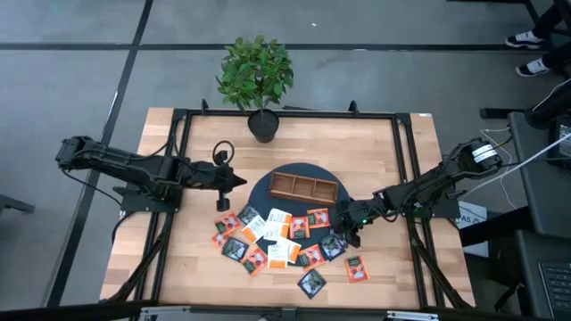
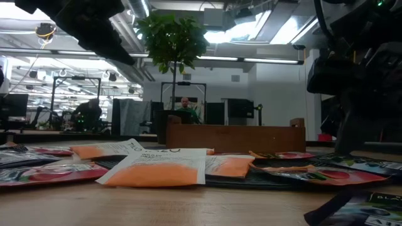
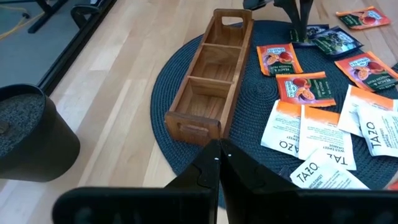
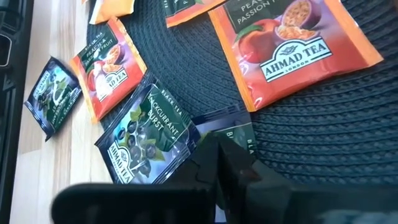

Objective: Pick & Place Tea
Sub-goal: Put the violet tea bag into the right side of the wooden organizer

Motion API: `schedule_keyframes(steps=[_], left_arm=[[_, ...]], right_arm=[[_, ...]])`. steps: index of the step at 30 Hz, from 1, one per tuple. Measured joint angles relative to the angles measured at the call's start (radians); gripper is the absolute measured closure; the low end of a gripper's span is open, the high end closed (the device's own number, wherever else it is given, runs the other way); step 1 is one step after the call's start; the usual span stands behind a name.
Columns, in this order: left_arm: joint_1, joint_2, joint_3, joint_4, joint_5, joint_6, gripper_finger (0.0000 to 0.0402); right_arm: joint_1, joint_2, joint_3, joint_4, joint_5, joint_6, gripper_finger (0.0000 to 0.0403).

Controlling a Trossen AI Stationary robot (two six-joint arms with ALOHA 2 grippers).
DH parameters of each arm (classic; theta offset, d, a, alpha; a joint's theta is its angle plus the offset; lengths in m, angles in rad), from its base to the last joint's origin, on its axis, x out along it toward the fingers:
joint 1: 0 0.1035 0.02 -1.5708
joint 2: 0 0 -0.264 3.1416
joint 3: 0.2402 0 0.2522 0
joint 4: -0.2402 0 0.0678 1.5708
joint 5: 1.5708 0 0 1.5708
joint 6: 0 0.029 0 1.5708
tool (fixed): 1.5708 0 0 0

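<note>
Right gripper (image 1: 350,234) is sitting low at the right edge of the round dark placemat (image 1: 260,189), fingers pinched together on a dark sachet (image 4: 233,138) lying beside a Blackcurrant Burst sachet (image 4: 148,138); whether that sachet is actually gripped or just pressed, cannot tell, since it is lying flat on the mat. Left gripper (image 1: 239,181) is hovering over the mat's far-left edge, fingers fully closed, holding nothing, pointing at the wooden tray (image 1: 304,187). The tray is sitting on the far half of the mat, all three compartments showing bare wood. The tea (image 1: 281,241) is lying scattered in a loose spread on the near side of the tray, partly on the mat, partly on the bare wooden table (image 1: 410,143): orange, white and dark sachets, several overlapping. One orange sachet (image 1: 356,267) and one dark sachet (image 1: 311,283) are lying apart at the near-right of the pile. Potted plant (image 1: 257,76) is standing at the far table edge.
</note>
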State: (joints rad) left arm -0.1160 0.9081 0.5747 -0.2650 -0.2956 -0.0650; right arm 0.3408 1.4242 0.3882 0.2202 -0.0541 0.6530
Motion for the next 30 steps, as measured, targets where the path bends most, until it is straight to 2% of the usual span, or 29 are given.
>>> schedule_keyframes(steps=[6, 13, 20, 24, 30], left_arm=[[0.000, 0.000, 0.000, -0.001, 0.001, 0.000, 0.0398], [0.000, 0.000, 0.000, -0.001, 0.001, 0.000, 0.0398], [0.000, 0.000, 0.000, -0.001, 0.001, 0.000, 0.0398], [0.000, 0.000, 0.000, -0.001, 0.000, 0.000, 0.0398], [0.000, 0.000, 0.000, -0.001, -0.002, 0.000, 0.0398]], right_arm=[[0.000, -0.008, 0.000, 0.004, 0.000, -0.006, 0.0379], [0.000, -0.093, 0.001, -0.006, -0.001, -0.029, 0.0378], [0.019, -0.093, 0.001, 0.011, -0.003, -0.025, 0.0373], [0.029, -0.092, 0.001, 0.027, -0.002, -0.003, 0.0344], [0.039, -0.084, 0.001, 0.047, 0.001, -0.003, 0.0266]])
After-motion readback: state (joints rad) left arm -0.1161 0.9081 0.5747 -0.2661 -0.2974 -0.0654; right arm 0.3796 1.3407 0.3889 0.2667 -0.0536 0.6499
